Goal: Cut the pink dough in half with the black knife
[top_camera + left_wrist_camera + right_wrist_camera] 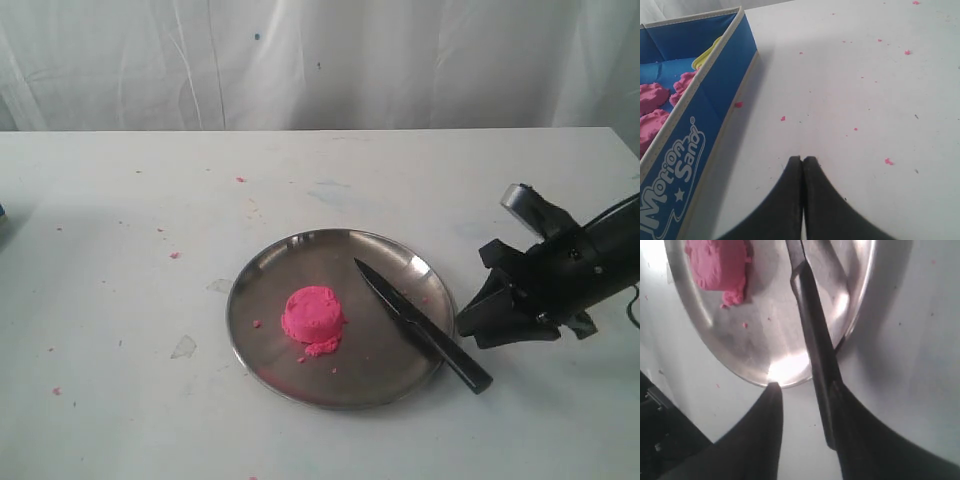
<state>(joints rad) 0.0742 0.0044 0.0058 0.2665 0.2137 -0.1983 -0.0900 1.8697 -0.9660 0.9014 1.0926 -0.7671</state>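
White table flecked with pink crumbs, pale draped curtain behind, soft even light.

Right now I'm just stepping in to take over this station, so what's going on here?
The dough sits uncut as one mound on the plate. The knife lies with its blade on the plate and its handle over the rim onto the table. The right pincer is open around the handle, one finger against it, but has not closed. The left pincer is shut and empty, off beside a blue box of pink sand.
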